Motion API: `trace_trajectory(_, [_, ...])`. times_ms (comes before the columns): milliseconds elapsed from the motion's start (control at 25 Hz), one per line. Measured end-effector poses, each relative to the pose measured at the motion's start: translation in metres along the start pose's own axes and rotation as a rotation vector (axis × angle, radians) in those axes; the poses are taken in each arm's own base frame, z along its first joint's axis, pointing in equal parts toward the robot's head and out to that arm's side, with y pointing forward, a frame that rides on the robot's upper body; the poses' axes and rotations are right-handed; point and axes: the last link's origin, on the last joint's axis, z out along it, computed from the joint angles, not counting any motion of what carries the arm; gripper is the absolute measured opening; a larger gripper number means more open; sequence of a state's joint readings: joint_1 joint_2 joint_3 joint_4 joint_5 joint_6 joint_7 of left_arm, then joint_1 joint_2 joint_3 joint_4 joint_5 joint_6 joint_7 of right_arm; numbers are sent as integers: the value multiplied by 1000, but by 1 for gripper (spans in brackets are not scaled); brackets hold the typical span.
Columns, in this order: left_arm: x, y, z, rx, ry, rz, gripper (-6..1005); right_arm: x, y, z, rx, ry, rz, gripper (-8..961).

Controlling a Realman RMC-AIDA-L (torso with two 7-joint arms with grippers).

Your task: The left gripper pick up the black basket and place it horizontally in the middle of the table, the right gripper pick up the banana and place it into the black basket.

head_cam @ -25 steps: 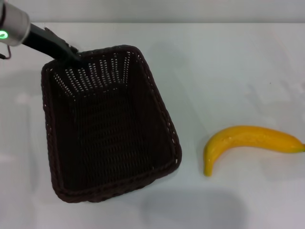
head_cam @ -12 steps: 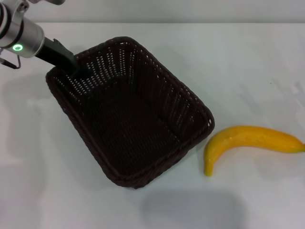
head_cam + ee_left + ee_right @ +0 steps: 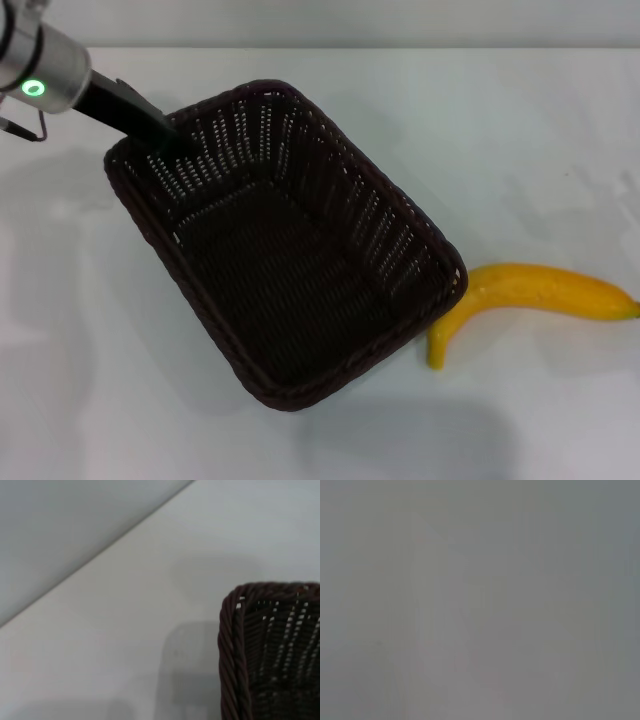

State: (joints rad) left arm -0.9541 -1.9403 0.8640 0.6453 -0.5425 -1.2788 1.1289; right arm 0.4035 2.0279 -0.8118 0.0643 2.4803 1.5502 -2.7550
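Observation:
The black basket (image 3: 285, 245) lies diagonally on the white table (image 3: 520, 130), its near right corner touching or overlapping the banana (image 3: 530, 295). My left gripper (image 3: 158, 137) is shut on the basket's far left rim, on a silver arm with a green light. The left wrist view shows one basket corner (image 3: 270, 650). The banana lies at the right of the table, its stem toward the right edge. My right gripper is out of view; its wrist view shows only a plain grey surface.
The table's far edge (image 3: 400, 47) runs along the top of the head view. White tabletop surrounds the basket on the left and front.
The left gripper has swung the basket from near upright to diagonal and shifted it right; its near corner now reaches the banana. The banana has not moved.

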Motion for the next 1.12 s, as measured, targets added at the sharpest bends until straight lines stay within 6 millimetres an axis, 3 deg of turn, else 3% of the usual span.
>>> trace_trajectory(320, [-9,-8,-32,-87,137,-100,235,0,-2,0,16,0,0,859])
trace_trajectory(640, [-17,-5,-43,-134,267,-214,182,3,-10,0,69,18,-6,859])
trace_trajectory(1120, [-57,-5,-55,-195,466,-445,210,0,-24,-1,127,20,-22,860])
